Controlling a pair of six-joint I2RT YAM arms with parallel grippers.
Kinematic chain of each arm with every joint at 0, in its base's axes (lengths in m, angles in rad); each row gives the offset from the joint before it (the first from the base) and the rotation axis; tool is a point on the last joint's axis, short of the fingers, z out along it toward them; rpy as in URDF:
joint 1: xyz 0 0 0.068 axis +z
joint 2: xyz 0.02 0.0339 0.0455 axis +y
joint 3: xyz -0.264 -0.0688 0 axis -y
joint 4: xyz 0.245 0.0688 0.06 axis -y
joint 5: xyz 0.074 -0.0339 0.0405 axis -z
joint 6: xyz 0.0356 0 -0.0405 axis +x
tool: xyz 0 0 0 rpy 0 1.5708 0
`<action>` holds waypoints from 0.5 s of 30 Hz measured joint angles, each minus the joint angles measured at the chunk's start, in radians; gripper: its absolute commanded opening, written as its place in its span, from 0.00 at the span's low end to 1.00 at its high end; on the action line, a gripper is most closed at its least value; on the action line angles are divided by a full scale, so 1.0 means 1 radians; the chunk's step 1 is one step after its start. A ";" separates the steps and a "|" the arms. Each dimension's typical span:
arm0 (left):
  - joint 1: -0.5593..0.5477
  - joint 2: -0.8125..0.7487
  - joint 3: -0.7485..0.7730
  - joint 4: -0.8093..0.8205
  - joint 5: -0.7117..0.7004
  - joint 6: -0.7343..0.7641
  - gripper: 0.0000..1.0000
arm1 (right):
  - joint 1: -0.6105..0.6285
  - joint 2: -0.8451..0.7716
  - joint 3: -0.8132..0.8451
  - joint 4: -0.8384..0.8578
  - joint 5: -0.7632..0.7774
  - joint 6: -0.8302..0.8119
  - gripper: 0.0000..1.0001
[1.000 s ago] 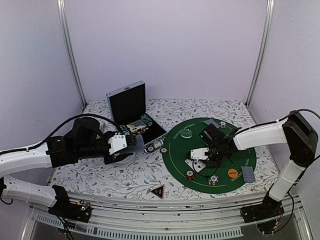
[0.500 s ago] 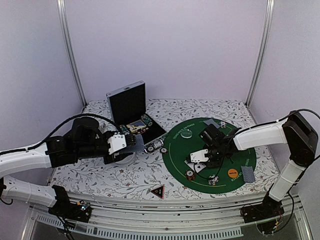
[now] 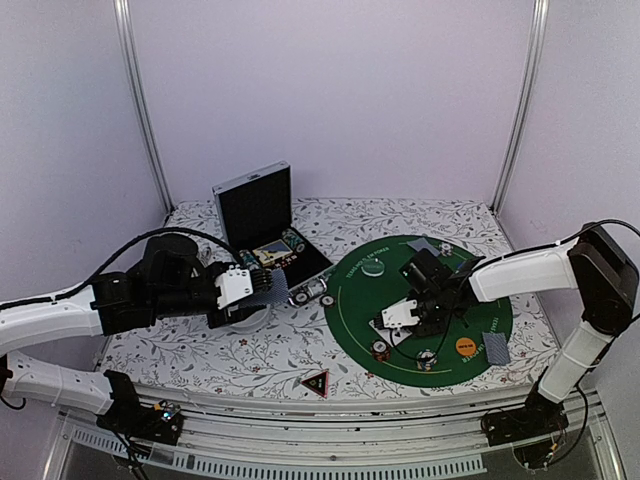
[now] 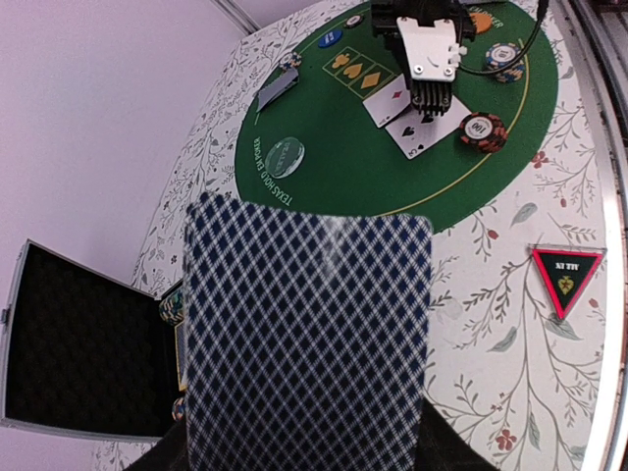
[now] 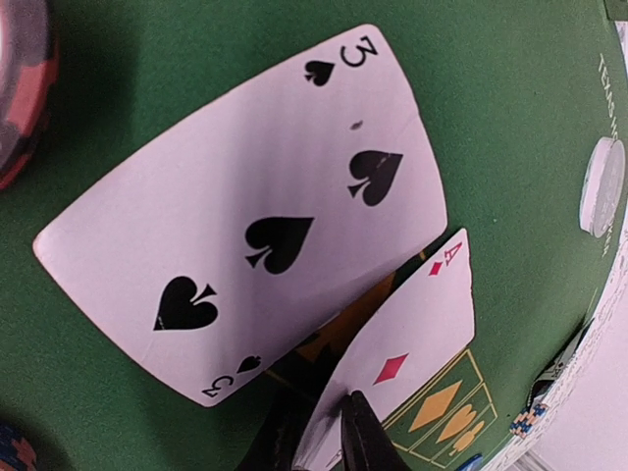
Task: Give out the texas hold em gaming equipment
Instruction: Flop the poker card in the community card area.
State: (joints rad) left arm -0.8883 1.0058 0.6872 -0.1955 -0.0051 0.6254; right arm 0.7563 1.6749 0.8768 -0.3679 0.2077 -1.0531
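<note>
My left gripper [image 3: 262, 285] holds a grey-blue checked playing card; its back [image 4: 309, 334] fills the left wrist view and hides the fingers. My right gripper [image 3: 397, 320] is low over the green poker mat [image 3: 440, 275], opening at the edge of the ace of diamonds [image 5: 412, 343]. The three of spades [image 5: 265, 226] lies face up on the mat just beside it. Both cards and my right gripper [image 4: 429, 98] also show in the left wrist view. Striped chips [image 3: 380, 349] [image 3: 427, 360] and an orange disc [image 3: 466, 346] lie on the mat's near edge.
An open black case [image 3: 255, 205] stands at the back left, with chips [image 3: 327, 300] beside it. The black red-edged triangle [image 3: 315, 382] lies near the front edge. Face-down cards [image 3: 497, 347] [image 3: 420, 244] lie on the mat's rim. A clear disc [image 4: 285, 157] sits on the mat.
My right gripper has shifted slightly to the right over the mat and is letting go of the ace. The left arm and its card have not moved.
</note>
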 measured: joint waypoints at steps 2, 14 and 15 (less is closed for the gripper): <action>0.000 0.000 0.000 0.000 0.000 0.000 0.54 | 0.000 -0.006 -0.002 -0.008 0.000 -0.003 0.23; 0.000 -0.002 0.000 0.000 0.000 0.000 0.53 | 0.013 -0.041 -0.002 -0.066 0.004 0.000 0.52; 0.000 -0.002 0.000 0.000 0.000 0.000 0.53 | 0.016 -0.044 -0.002 -0.071 0.003 0.003 0.55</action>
State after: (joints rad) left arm -0.8883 1.0035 0.6872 -0.1955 -0.0051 0.6254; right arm 0.7719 1.6306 0.8749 -0.4389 0.2108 -1.0496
